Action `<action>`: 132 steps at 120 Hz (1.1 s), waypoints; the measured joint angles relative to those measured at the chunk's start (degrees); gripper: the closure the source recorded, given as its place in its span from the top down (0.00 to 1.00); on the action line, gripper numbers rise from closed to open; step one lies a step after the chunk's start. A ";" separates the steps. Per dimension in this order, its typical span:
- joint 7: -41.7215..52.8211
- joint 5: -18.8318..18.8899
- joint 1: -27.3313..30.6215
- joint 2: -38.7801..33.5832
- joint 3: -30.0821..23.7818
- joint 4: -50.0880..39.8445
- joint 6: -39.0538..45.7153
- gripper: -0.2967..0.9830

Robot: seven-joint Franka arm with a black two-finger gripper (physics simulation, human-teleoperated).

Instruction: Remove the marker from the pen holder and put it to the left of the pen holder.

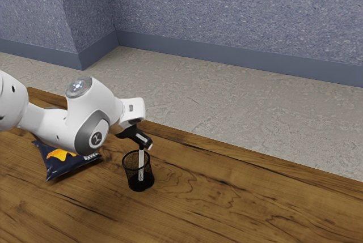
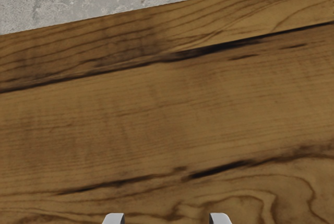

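Woodgrain bench (image 1: pixel 249 200) runs beneath the claw (image 1: pixel 147 143); leftward in the exterior view lies a chip bag (image 1: pixel 65 161). Next, just under the claw, the mesh pen holder (image 1: pixel 148 180) with the marker (image 1: pixel 141 157) inside. Fingers apart! An off-centre descent could tip both.

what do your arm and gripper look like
My arm is glossy white with smooth, rounded segments, a grey ring around a dark round badge with a light mark, and a shiny grey cap with small bright spots. My gripper is black, with two small, pale fingertips.
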 joint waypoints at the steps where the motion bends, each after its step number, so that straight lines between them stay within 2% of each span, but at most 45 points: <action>1: 0.00 0.00 -0.01 0.01 0.00 0.00 0.04 0.33; 29: 0.12 -0.03 -0.15 0.22 0.05 -0.03 0.94 0.23; 54: 0.31 -0.06 -0.30 -0.72 0.26 1.22 1.24 0.19; 64: 0.37 0.03 -1.24 -2.41 1.20 3.72 0.21 0.18; 68: 0.38 0.09 0.03 -3.14 -0.06 5.55 -0.90 0.18; 80: 0.30 0.59 -0.38 -4.80 0.56 11.83 -6.16 0.18; 87: -0.12 2.20 0.28 -6.62 0.95 13.68 -10.46 0.18; 111: -3.24 6.06 11.07 -8.12 1.34 14.48 -27.32 0.18; 120: -4.61 6.12 11.86 -7.09 1.43 14.47 -32.71 0.18; 132: -6.28 3.84 11.75 -5.17 1.46 14.47 -39.07 0.18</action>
